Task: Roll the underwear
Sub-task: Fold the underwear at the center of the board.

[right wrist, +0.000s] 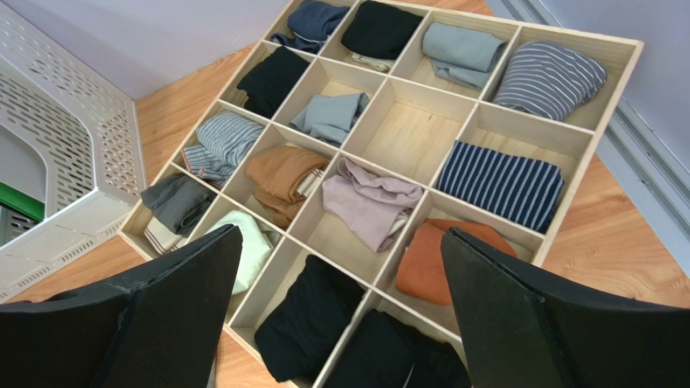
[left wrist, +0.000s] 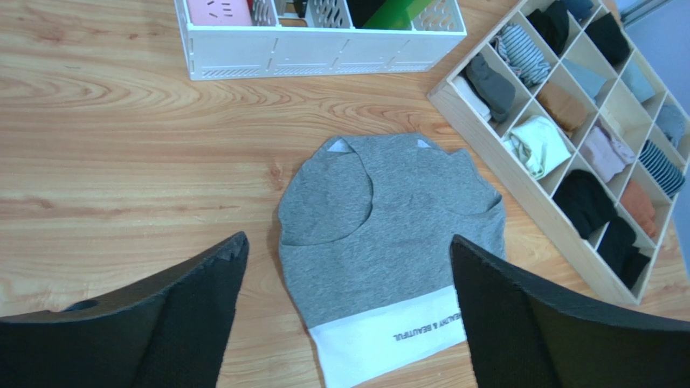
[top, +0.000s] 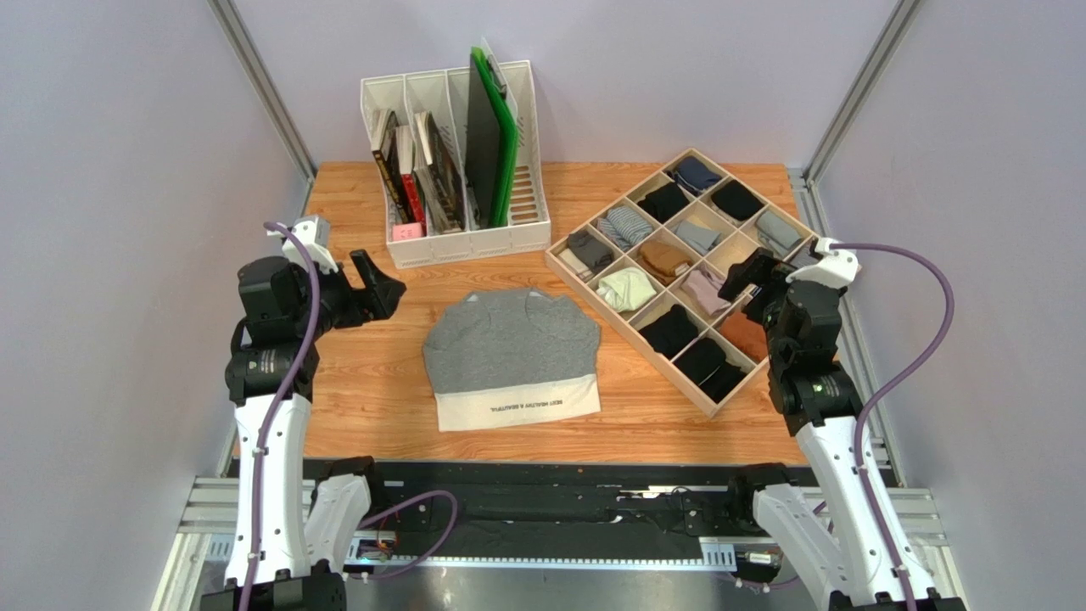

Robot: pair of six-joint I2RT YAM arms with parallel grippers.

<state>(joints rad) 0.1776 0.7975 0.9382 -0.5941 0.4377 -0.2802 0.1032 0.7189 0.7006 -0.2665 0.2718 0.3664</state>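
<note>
The heather-grey underwear (top: 513,344) lies flat and unrolled in the middle of the wooden table, its white lettered waistband toward the near edge. It also shows in the left wrist view (left wrist: 389,234). My left gripper (top: 371,288) is open and empty, held above the table to the left of the underwear; in its own view the gripper (left wrist: 348,250) frames the garment from above. My right gripper (top: 750,276) is open and empty, held above the wooden divider tray, and in its own view the gripper (right wrist: 340,242) looks down on the compartments.
A wooden divider tray (top: 561,259) with several rolled garments stands at the right. A white file organiser (top: 472,236) with books and a green board stands at the back. Bare wood lies left of the underwear.
</note>
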